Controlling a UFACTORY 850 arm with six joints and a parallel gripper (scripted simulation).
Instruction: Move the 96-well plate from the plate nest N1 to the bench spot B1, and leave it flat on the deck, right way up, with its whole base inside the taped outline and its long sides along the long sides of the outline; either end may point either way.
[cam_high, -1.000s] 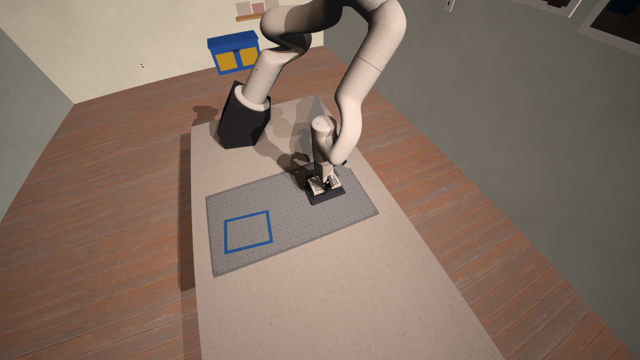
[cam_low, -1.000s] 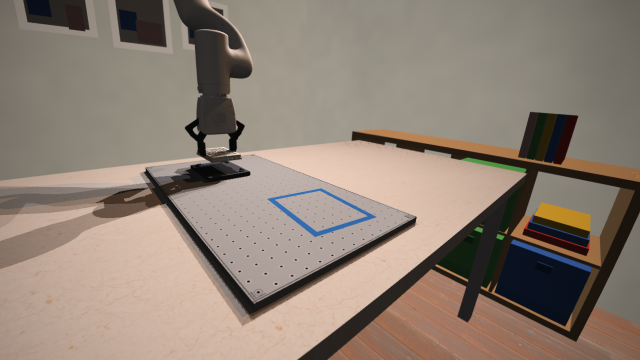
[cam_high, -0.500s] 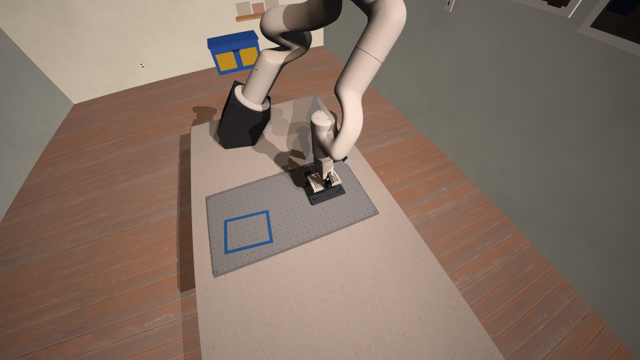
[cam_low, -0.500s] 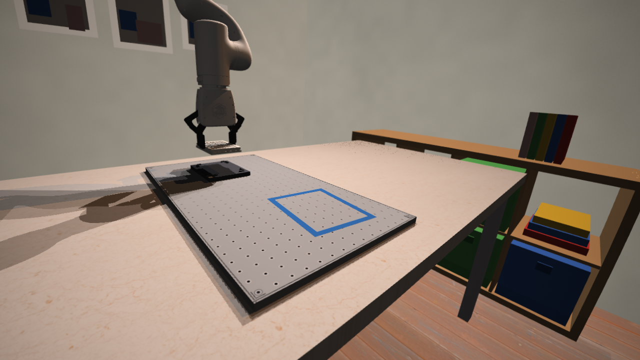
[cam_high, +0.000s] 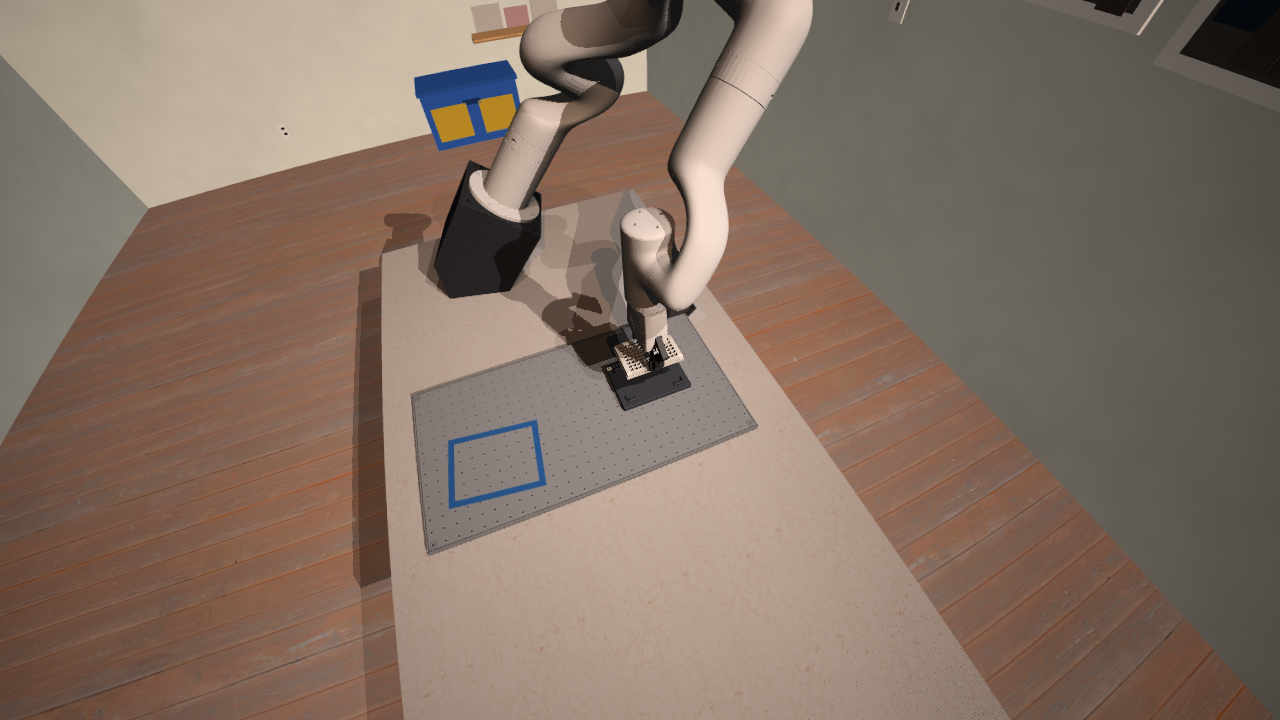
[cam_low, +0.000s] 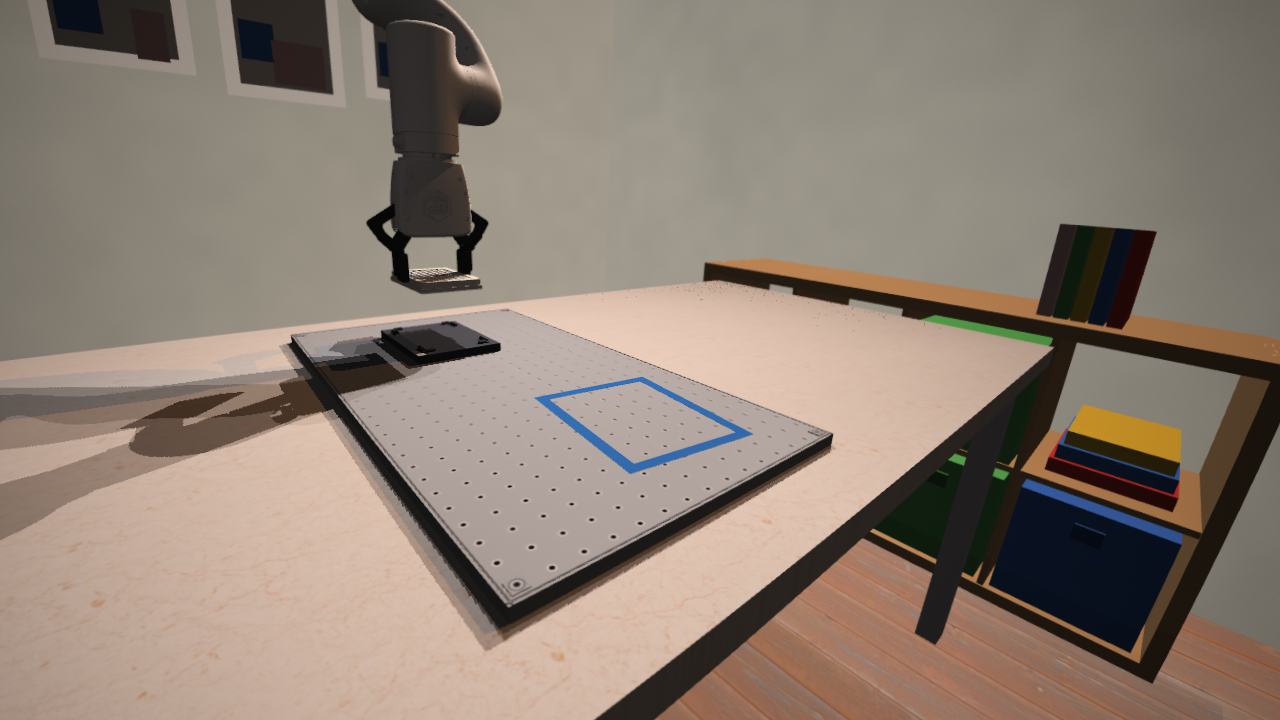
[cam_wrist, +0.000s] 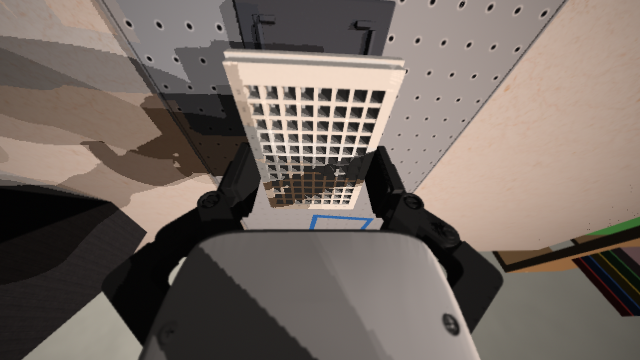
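My gripper (cam_low: 431, 266) is shut on the white 96-well plate (cam_low: 436, 280) across its short width and holds it level in the air, well above the black plate nest N1 (cam_low: 439, 341). The nest stands empty at the far corner of the grey perforated deck (cam_low: 554, 429). In the wrist view the plate (cam_wrist: 314, 135) lies between my black fingers, wells up, with the nest (cam_wrist: 312, 25) below it. In the top view the plate (cam_high: 640, 358) hangs over the nest (cam_high: 651, 385). The blue taped outline B1 (cam_high: 495, 462) is on the deck's other end, apart from the plate; it also shows in the exterior view (cam_low: 642, 422).
The arm's black base (cam_high: 483, 241) stands at the table's far end. A wooden shelf (cam_low: 1074, 394) with books and coloured bins stands beside the table's right edge.
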